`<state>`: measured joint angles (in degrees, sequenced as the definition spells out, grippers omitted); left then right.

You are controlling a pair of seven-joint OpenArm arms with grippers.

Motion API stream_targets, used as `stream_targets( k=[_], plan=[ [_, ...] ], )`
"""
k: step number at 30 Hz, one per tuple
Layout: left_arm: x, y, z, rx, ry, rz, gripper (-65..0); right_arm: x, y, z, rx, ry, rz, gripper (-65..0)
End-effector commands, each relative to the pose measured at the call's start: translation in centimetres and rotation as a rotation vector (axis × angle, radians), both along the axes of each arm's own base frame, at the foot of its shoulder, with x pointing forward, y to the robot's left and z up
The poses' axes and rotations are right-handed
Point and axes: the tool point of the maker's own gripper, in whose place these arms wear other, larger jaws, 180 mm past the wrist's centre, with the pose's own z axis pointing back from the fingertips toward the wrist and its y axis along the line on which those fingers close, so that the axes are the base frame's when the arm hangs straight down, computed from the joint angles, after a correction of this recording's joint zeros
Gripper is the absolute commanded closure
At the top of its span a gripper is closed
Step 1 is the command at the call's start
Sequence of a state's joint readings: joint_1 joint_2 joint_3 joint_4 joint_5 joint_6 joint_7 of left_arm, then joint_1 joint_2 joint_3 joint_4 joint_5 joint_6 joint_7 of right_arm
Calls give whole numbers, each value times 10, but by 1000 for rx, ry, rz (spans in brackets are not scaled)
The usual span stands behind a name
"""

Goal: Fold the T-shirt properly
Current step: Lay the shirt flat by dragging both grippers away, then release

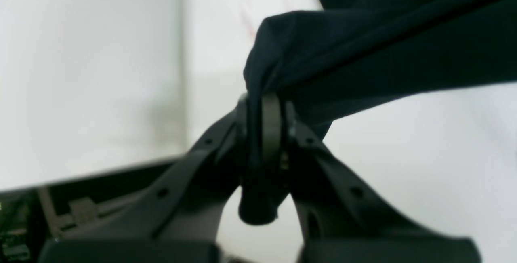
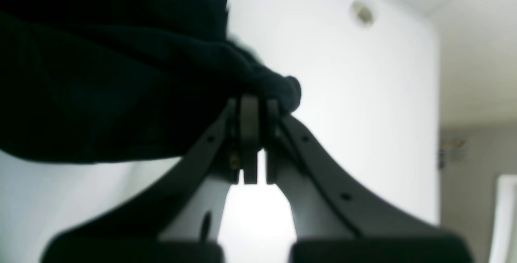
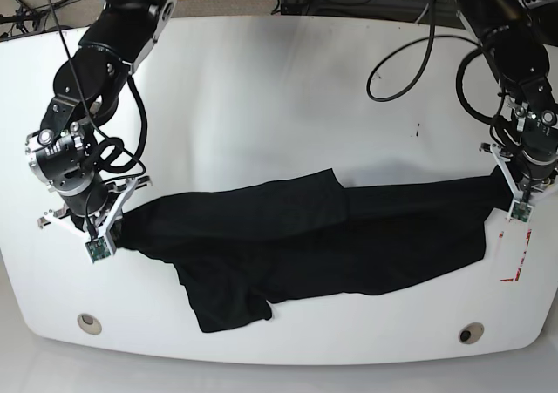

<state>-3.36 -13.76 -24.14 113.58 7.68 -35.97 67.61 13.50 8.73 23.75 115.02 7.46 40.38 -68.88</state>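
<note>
The black T-shirt stretches across the front of the white table, held taut between both arms, with one part hanging down toward the front at the left. My left gripper is shut on a bunched edge of the T-shirt; in the base view this gripper is at the right. My right gripper is shut on the other bunched edge of the T-shirt; in the base view it is at the left.
Black cables loop over the table's back right. Red marks lie on the table below the left gripper. Two round holes sit near the front edge, which curves close below the shirt.
</note>
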Motion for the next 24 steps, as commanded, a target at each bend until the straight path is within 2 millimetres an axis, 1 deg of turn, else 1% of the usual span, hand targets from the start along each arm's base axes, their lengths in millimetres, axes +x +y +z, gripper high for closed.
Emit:
stream_targets(
  k=[1, 3, 5, 8, 10, 14, 16, 20, 24],
  plan=[
    [-14, 5, -7, 28, 32, 10, 0, -12, -4, -10, 19, 7, -30, 0],
    [-25, -2, -23, 11, 81, -3, 0, -23, -3, -26, 35, 49, -36, 0],
    [-41, -6, -42, -8, 137, -3, 0, -36, 0, -45, 52, 101, -42, 0],
    [-65, -5, -61, -26, 199, 22, 0, -57, -2, -68, 73, 166, -68, 0],
    [-77, -4, -69, -37, 225, 38, 0, -69, -2, -80, 90, 198, -86, 0],
    [-98, 3, -80, -40, 275, 65, 0, -95, 0, -104, 118, 271, -111, 0],
    [-106, 7, -83, -37, 292, 78, 0, -107, -4, -113, 119, 303, -128, 0],
    [-119, 12, -89, -34, 320, 94, 0, -131, -4, -130, 119, 371, -136, 0],
    [-121, 12, -90, -42, 288, 70, 0, -144, 0, -135, 181, 381, -129, 0]
  ],
)
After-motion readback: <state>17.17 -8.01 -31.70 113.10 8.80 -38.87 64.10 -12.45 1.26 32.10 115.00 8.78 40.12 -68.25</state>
